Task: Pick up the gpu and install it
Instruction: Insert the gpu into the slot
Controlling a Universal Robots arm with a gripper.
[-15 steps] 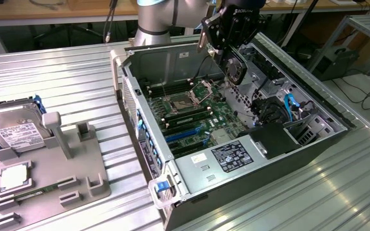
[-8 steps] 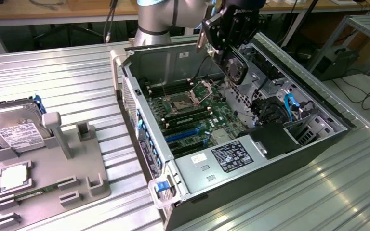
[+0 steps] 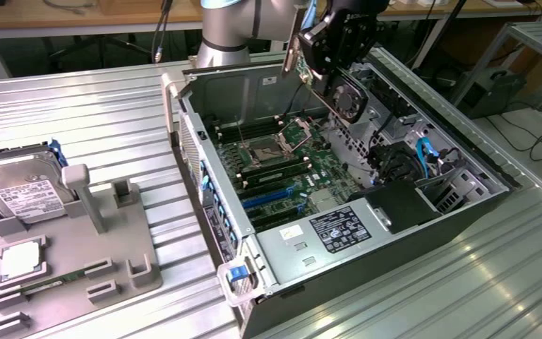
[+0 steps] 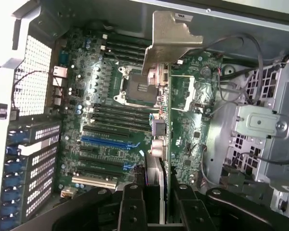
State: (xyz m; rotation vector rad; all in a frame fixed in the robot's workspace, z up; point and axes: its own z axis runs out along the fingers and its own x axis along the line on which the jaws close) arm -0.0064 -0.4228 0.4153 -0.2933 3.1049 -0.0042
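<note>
Looking past the gripper (image 4: 158,204) into an open computer case (image 4: 241,14). Black fingers (image 4: 132,207) clamped on either side of the graphics card (image 4: 164,130), held edge-on, thin and green, silver bracket (image 4: 171,41) at the end away from the fingers. Positioned over the motherboard (image 4: 101,96); cannot tell whether touching it. Beyond the card: open processor socket (image 4: 135,86), rows of dark memory slots (image 4: 123,115), long blue slot (image 4: 106,141), white slot (image 4: 94,182). Beside the board: perforated panel (image 4: 31,77) and blue tabs (image 4: 17,183). On the card's other side: metal cage (image 4: 274,120), loose grey cables (image 4: 241,48).
</note>
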